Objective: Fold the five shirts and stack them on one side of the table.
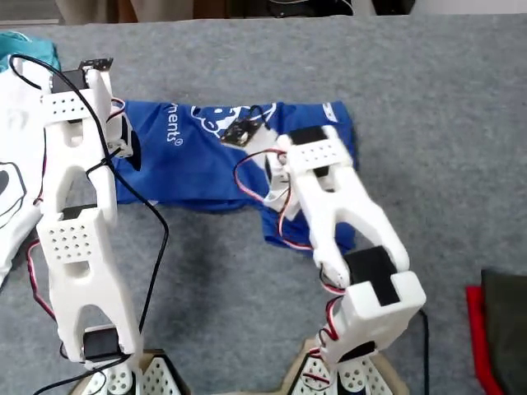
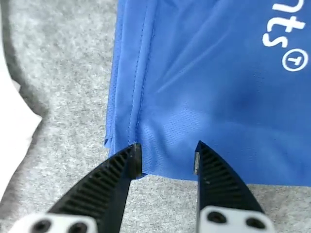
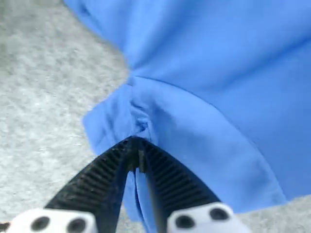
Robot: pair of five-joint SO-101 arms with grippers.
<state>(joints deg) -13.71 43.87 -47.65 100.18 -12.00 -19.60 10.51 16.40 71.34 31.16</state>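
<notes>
A blue shirt (image 1: 189,164) with white print lies spread across the middle of the grey table (image 1: 428,123). My left gripper (image 2: 166,158) is open at the shirt's left hemmed edge (image 2: 131,73), and the corner of the fabric lies between its fingertips. In the high view this gripper (image 1: 125,140) sits at the shirt's left end. My right gripper (image 3: 138,156) is shut on a bunched fold of the blue shirt (image 3: 218,87), near the shirt's lower right part (image 1: 276,216) in the high view.
A white shirt (image 1: 15,173) lies at the table's left edge, with a teal one (image 1: 33,45) behind it. Red (image 1: 479,329) and dark grey (image 1: 506,321) cloth lie at the right front edge. The table's far right is bare carpet.
</notes>
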